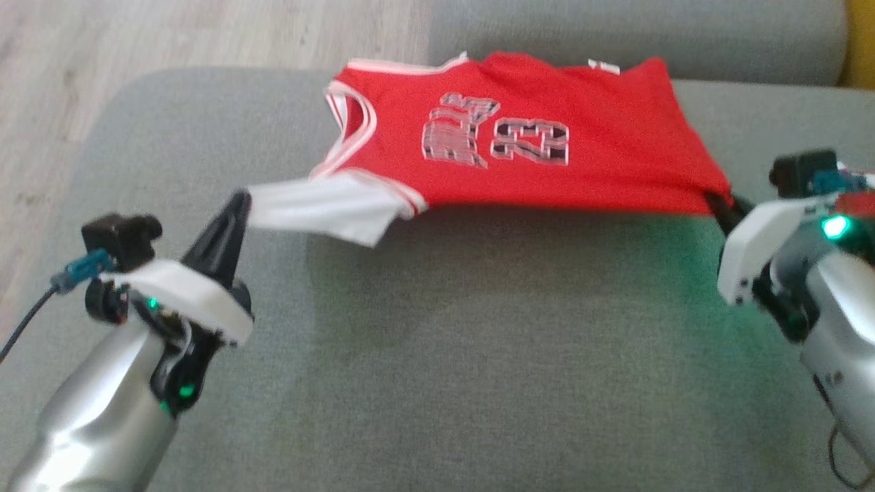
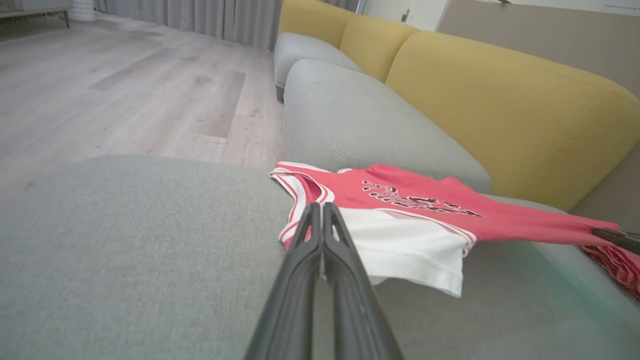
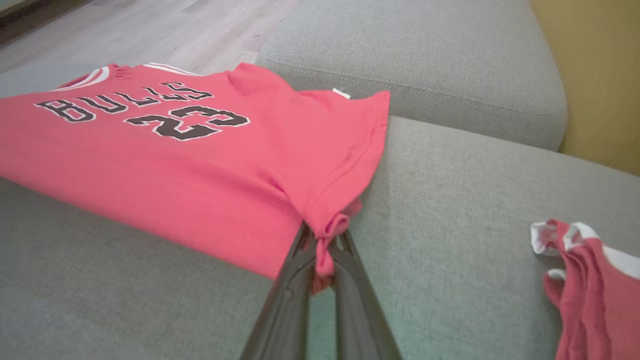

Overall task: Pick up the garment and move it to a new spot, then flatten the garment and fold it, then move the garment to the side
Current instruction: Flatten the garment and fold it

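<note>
We see the red jersey, printed BULLS 23, held stretched above the grey seat cushion, its near edge lifted clear with a shadow beneath and its far edge reaching the seam with the next grey cushion. Our left gripper has its fingers clenched on the white panel at one end, and our right gripper is clamped on a bunched red corner at the other. Near the right gripper a second red-and-white garment lies crumpled on the cushion, with a yellow backrest behind and wooden floor to the left.
</note>
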Tool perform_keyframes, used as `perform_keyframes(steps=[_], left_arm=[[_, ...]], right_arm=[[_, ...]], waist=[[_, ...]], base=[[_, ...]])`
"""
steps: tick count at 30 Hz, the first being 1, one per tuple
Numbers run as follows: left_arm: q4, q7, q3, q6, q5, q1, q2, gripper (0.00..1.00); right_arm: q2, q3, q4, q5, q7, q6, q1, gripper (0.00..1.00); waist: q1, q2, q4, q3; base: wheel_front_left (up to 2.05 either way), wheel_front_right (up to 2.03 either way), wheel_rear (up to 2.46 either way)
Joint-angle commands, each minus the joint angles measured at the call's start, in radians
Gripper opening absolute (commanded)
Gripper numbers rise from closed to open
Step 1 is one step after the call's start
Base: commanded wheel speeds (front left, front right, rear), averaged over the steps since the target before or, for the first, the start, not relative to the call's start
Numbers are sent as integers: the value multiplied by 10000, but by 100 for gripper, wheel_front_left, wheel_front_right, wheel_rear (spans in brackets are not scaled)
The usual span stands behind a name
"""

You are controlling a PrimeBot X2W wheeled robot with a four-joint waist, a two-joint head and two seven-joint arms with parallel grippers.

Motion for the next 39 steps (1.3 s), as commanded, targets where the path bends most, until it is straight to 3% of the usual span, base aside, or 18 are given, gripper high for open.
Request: perform_keyframes(steps=[1, 10, 16, 20, 27, 39], left_arm=[[-480, 172, 338, 18, -141, -157, 670, 0], [-3048, 1828, 437, 265, -1553, 1452, 1722, 0], [-4456, 2937, 369, 542, -2577, 2459, 2225, 0], [-5032, 3098, 456, 796, -2740, 2786, 2531, 0], [-5326, 2763, 805, 1178, -2660, 2447, 2413, 0], [-4134, 3171, 547, 1187, -1897, 576, 2015, 0]], right_arm=[[-289, 131, -320, 182, -3, -7, 217, 0], [-782, 76, -1121, 1385, 608, -7, 1604, 0], [-1067, -392, -2082, 2095, 1270, -7, 2559, 0], [-1139, -980, -2692, 2148, 1317, -7, 3106, 0], [-548, -2128, -3261, 1367, 1465, -7, 3285, 0], [231, -2950, -3657, 31, 2754, -7, 2272, 0]], waist=[[2, -1, -10, -301], [2, -1, -1, -989], [2, -1, 8, -1166], [2, -1, -5, -1139], [2, -1, -193, -741], [2, -1, -435, 389]], base=[[0, 0, 0], [0, 0, 0], [0, 0, 0], [0, 0, 0], [0, 0, 0], [0, 0, 0]])
